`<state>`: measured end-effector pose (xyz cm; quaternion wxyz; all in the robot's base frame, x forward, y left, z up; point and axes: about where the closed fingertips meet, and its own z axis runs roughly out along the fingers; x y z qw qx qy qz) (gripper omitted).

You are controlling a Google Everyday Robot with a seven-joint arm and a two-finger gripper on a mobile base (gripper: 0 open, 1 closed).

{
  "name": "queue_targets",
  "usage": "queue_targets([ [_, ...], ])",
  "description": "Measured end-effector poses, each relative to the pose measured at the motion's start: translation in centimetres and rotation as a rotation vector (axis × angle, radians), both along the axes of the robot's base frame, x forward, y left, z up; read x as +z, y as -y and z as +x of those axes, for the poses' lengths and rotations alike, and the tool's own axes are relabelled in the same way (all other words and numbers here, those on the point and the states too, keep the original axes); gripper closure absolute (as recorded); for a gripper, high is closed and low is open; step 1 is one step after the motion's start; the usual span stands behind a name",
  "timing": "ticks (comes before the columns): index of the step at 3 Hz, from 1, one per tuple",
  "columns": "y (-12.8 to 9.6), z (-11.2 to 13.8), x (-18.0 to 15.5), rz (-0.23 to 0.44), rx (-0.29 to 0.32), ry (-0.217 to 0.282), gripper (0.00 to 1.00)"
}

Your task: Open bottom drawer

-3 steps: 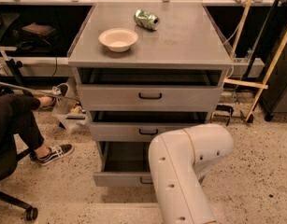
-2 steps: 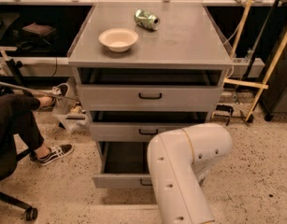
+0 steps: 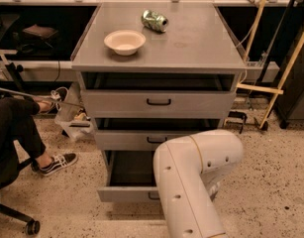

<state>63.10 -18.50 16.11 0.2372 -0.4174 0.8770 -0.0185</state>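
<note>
I cannot see the gripper: it is hidden behind my own arm (image 3: 196, 177), low in the frame near the front of the cabinet, so I cannot tell whether it is open, closed or holding anything. The arm fills the lower centre and right of the view. A thick cream-coloured link rises from the bottom edge, bends at a rounded elbow level with the lowest drawer, and turns away to the right.

The bottom drawer (image 3: 124, 195) sits at the foot of the grey cabinet (image 3: 191, 43), just left of the arm. It is pulled well out, with its dark interior showing from above. The arm covers the right part of its front, and only the left end of its black handle shows at the arm's edge.

Above it, the middle drawer (image 3: 126, 140) stands out a little, its handle just over the elbow. The top drawer (image 3: 159, 103) also shows a dark gap under the cabinet top, and its black bar handle is in plain sight.

On the cabinet top, a pale bowl (image 3: 125, 41) stands left of centre. A crushed green can (image 3: 154, 21) lies on its side behind it, towards the upper middle.

At the left edge, a person's dark-trousered leg ends in a black sneaker (image 3: 55, 163) on the speckled floor (image 3: 270, 182). A chair caster (image 3: 31, 227) sits in the lower left corner. Wooden poles (image 3: 285, 73) lean at the right.
</note>
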Motion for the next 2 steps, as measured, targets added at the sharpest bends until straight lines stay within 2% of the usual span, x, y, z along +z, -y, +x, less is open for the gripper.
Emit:
queue_targets([
  [2,-0.05,-1.68,-0.06,0.011,0.004,-0.012,1.0],
])
